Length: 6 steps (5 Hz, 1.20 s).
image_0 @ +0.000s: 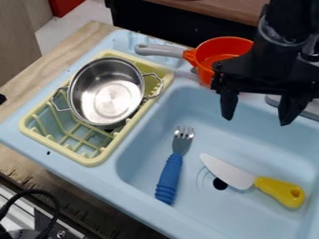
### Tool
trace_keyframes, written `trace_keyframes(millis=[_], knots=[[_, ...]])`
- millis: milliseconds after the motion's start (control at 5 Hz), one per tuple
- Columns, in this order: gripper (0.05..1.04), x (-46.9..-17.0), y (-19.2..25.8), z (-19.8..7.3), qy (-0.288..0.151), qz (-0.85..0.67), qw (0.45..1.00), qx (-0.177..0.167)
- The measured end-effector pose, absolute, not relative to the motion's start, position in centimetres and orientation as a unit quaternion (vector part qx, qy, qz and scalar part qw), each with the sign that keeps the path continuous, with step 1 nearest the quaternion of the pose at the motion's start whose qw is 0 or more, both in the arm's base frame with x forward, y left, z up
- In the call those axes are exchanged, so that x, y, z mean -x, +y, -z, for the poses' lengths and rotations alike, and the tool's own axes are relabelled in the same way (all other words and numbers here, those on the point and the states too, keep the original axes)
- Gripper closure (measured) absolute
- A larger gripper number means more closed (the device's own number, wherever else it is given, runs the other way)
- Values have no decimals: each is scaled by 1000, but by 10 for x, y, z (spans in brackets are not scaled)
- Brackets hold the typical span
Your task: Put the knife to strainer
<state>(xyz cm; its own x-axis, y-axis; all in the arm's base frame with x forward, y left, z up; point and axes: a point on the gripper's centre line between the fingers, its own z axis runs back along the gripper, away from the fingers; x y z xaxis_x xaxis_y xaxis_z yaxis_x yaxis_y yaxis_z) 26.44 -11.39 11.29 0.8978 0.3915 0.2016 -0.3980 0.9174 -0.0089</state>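
Observation:
My black gripper [257, 114] hangs open over the back of the sink basin, with nothing between its fingers. Below it and a little to the right, apart from it, the knife [249, 179] lies on the basin floor. Its pale blade points up and to the left, and its yellow handle is at the lower right. The only strainer-like thing I see is the yellow drying rack [93, 161] left of the basin, which holds a steel pot. An orange pan also stands behind the basin, partly behind the gripper; whether it has holes I cannot tell.
A blue-handled fork [169, 176] lies in the basin, left of the knife. The steel pot [107, 91] sits tilted in the rack. The orange pan [218, 52] has its grey handle toward the left. The basin's raised rim [128, 144] separates basin and rack.

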Motion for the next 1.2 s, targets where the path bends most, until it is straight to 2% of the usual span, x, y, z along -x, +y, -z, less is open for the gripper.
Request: trace_keyframes(millis=[400, 600, 800, 1000, 1200], knots=[[85, -258, -112, -100, -76, -224, 971, -44], [85, -253, -116, -99, -45, -304, 951, -32], [85, -249, -121, -93, -23, -411, 911, -1], [85, -245, -124, -78, -31, -499, 866, 22], [85, -244, -129, -71, -28, -580, 810, 77]])
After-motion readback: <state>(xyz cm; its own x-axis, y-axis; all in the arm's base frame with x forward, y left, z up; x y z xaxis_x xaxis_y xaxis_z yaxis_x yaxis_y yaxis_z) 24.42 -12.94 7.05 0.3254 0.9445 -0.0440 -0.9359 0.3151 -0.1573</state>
